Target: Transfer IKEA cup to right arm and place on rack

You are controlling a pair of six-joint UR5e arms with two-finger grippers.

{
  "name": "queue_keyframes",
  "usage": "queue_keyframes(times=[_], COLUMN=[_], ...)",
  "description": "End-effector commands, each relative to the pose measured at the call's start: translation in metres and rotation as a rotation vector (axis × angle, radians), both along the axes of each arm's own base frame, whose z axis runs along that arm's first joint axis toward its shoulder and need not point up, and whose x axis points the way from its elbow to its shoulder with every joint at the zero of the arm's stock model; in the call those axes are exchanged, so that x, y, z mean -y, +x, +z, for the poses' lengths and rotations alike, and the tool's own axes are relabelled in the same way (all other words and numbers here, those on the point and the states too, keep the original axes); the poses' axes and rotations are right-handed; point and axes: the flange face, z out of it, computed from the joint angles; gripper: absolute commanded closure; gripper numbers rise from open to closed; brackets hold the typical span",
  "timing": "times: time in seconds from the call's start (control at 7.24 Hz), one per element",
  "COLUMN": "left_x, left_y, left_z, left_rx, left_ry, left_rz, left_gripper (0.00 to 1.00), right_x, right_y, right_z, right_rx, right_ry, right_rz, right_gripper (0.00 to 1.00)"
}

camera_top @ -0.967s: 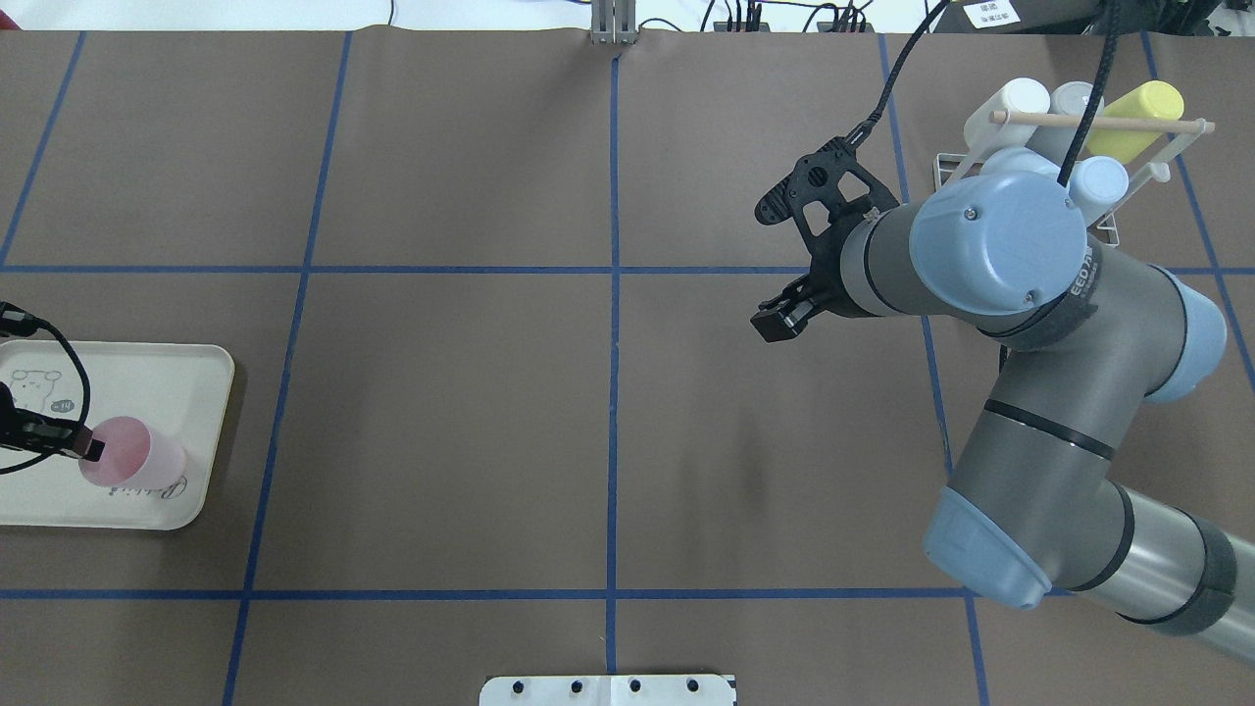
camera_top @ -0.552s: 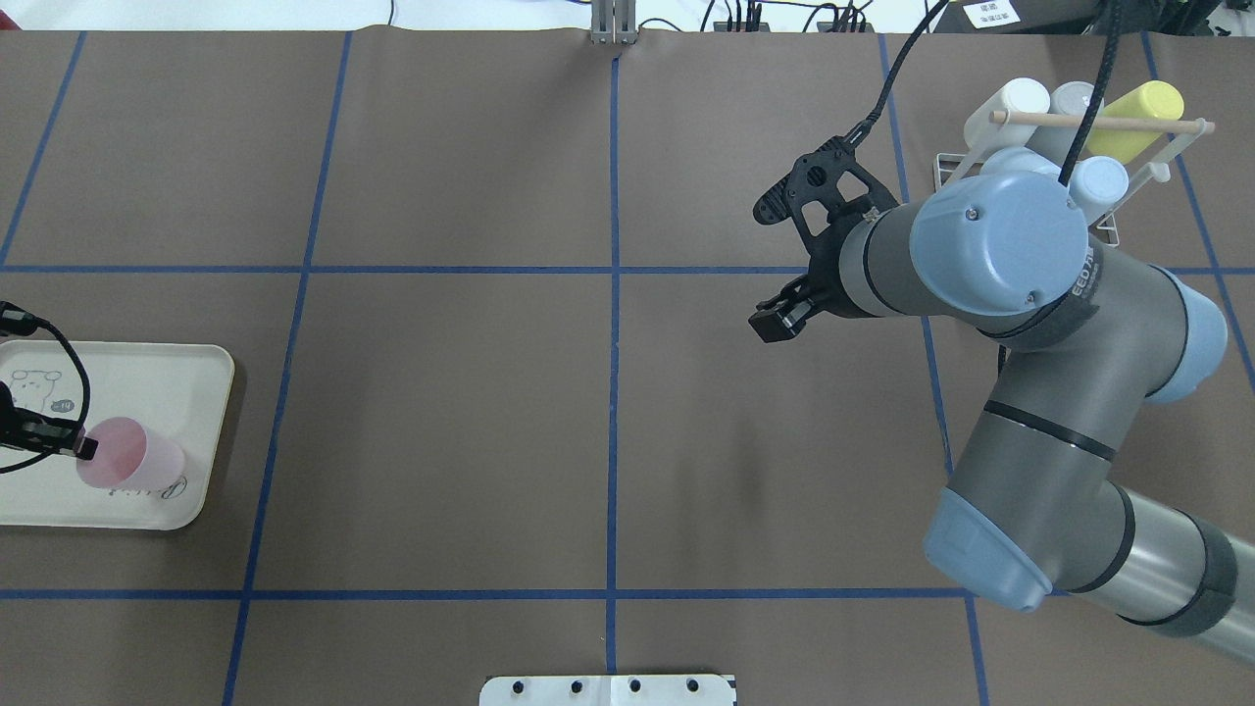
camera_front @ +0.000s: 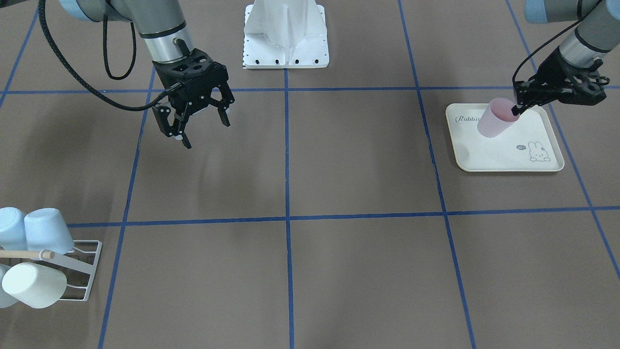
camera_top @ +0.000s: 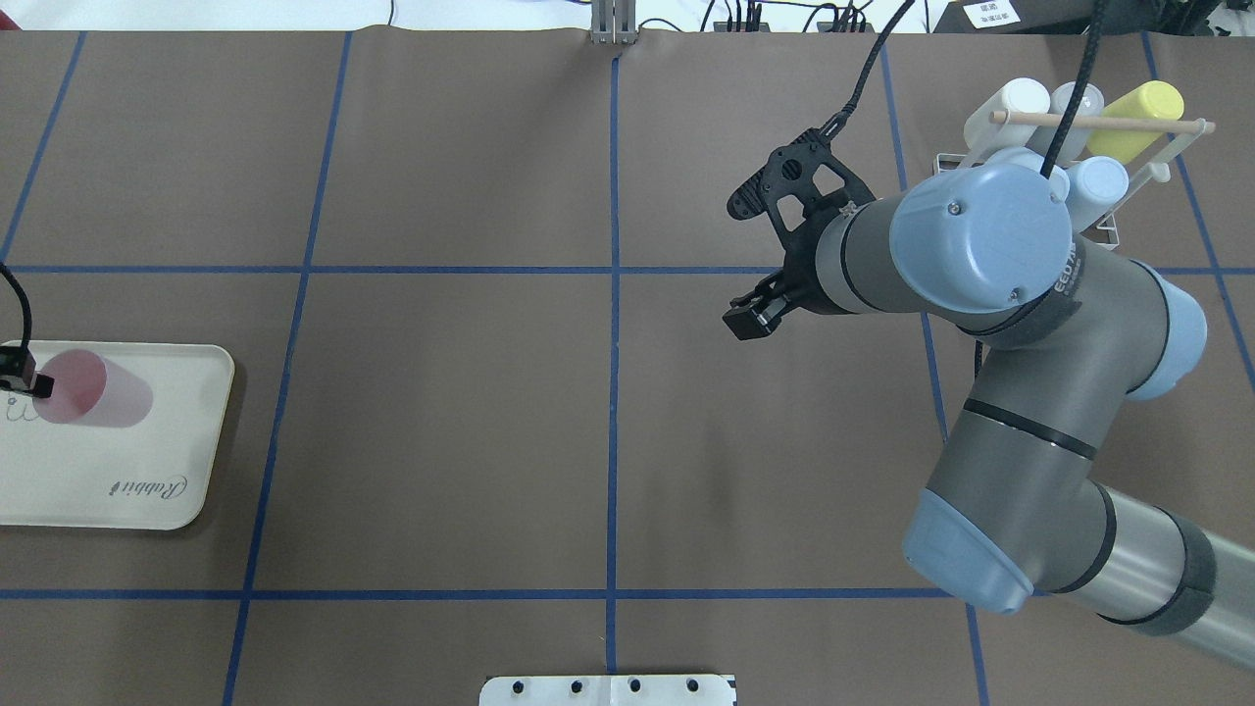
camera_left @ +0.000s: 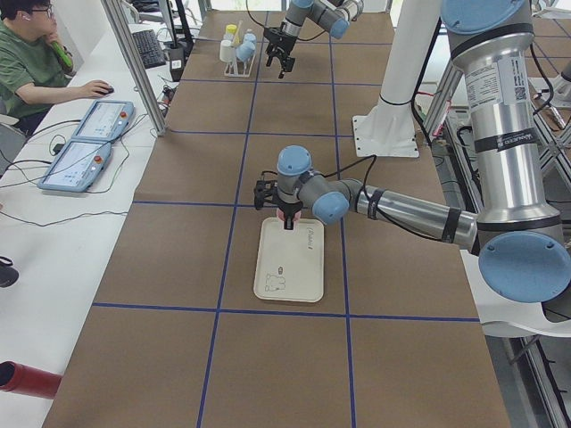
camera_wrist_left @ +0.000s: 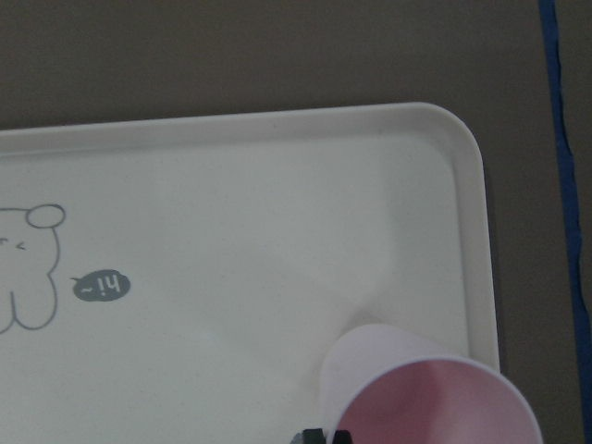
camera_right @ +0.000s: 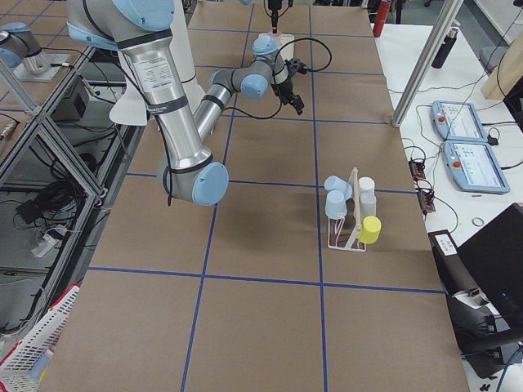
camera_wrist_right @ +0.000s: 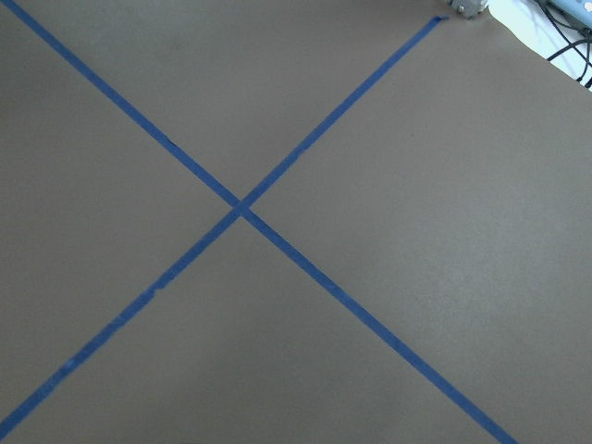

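Left gripper [camera_front: 515, 110], clamped on the cup [camera_front: 494, 124] above the tray [camera_front: 509, 166], must next carry it to the right gripper [camera_front: 206, 132], its fingers spread.

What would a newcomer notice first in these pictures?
The pink cup draws the eye first: the left gripper pinches its rim and holds it tilted over the cream tray at the table's left end. Next comes the right gripper, which hangs open and empty above the bare middle of the table. At the far right corner stands the rack, loaded with cups.
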Motion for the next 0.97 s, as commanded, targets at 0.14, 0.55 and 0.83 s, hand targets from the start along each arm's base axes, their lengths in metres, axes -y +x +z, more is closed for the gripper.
queue_keyframes(times=[0.14, 0.55, 0.83], left_x=[0.052, 0.06, 0.069], left_y=[0.01, 0.015, 0.023], left_z=[-0.107, -0.199, -0.273], left_rx=[-0.163, -0.364, -0.449], left_ry=[-0.141, -0.342, -0.43], left_rz=[-0.116, -0.115, -0.133], left_gripper=[1.0, 1.0, 1.0], right_x=[0.005, 0.002, -0.002], right_y=[-0.009, -0.044, -0.041], right_z=[-0.027, -0.037, -0.05], right_rx=[0.143, 0.315, 0.356], right_ry=[0.113, 0.304, 0.38], right_rz=[0.014, 0.123, 0.194], right_gripper=[0.0, 0.0, 0.04])
